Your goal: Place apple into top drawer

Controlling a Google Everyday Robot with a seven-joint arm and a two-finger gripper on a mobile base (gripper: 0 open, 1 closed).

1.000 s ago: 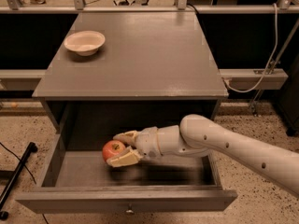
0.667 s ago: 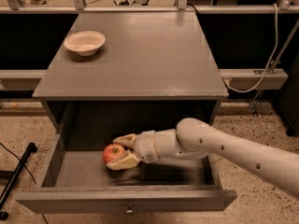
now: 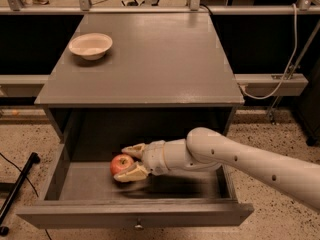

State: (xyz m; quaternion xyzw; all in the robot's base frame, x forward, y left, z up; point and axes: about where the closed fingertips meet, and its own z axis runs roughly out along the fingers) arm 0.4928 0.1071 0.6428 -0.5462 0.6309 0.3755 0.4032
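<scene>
The top drawer (image 3: 135, 215) is pulled open below the grey cabinet top, its small knob (image 3: 136, 226) at the front. The red apple (image 3: 121, 163) with a yellowish patch is inside the drawer, left of centre, low over its floor. My gripper (image 3: 121, 164) reaches in from the right, one finger (image 3: 132, 149) behind the apple and the other finger (image 3: 131, 173) in front of it. It is shut on the apple. I cannot tell whether the apple touches the drawer floor.
A shallow off-white bowl (image 3: 90, 45) stands on the cabinet top (image 3: 150, 59) at the back left. A black pole (image 3: 17, 194) lies on the speckled floor at the left. A white cable (image 3: 290, 59) hangs at the right.
The apple stays held at about the same spot in the drawer. My forearm has shifted a little to the left.
</scene>
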